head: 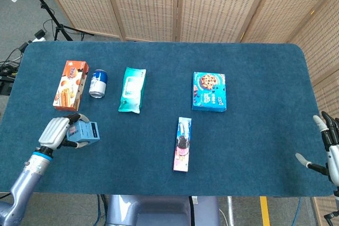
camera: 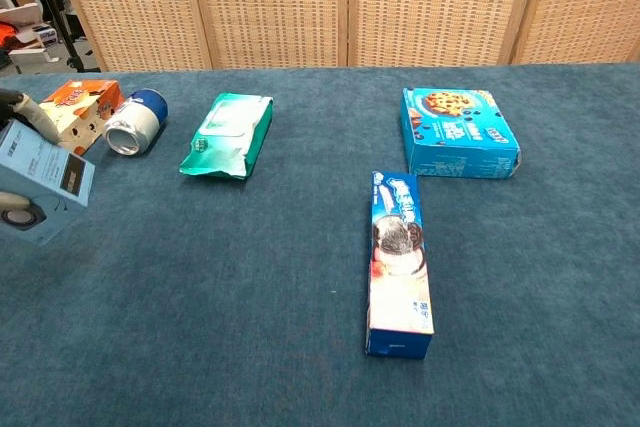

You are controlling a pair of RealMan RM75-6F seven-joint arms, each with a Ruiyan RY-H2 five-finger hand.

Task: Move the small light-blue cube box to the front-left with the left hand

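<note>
Right now my left hand (head: 54, 132) grips the small light-blue cube box (head: 85, 133) at the near-left part of the table (head: 254, 152), fingers wrapped over its top and left side; in the chest view the box (camera: 42, 182) looks tilted and raised off the cloth, with a fingertip (camera: 22, 111) showing above it at the frame's left edge. My right hand (head: 328, 144) hangs off the near-right corner of the table, fingers spread, holding nothing. Table surface is a dark blue felt-like cloth with rounded corners. Near the middle front lies a long narrow cookie box (head: 183, 144), flat, long axis running front to back. Further back and to the right is a flat blue chocolate-chip cookie box (head: 209, 91). Left of centre lies a teal wet-wipes pack (head: 132, 89), flat. Just left of that a blue-and-white can (head: 98, 83) lies on its side, just beside an orange biscuit box (head: 70, 84). Behind the table stands a folding screen (head: 180, 3) of light wood frames with woven panels, and it wraps round on the right. Far left on the grey floor are a black tripod stand (head: 50, 9) and some cables (head: 13, 64).
</note>
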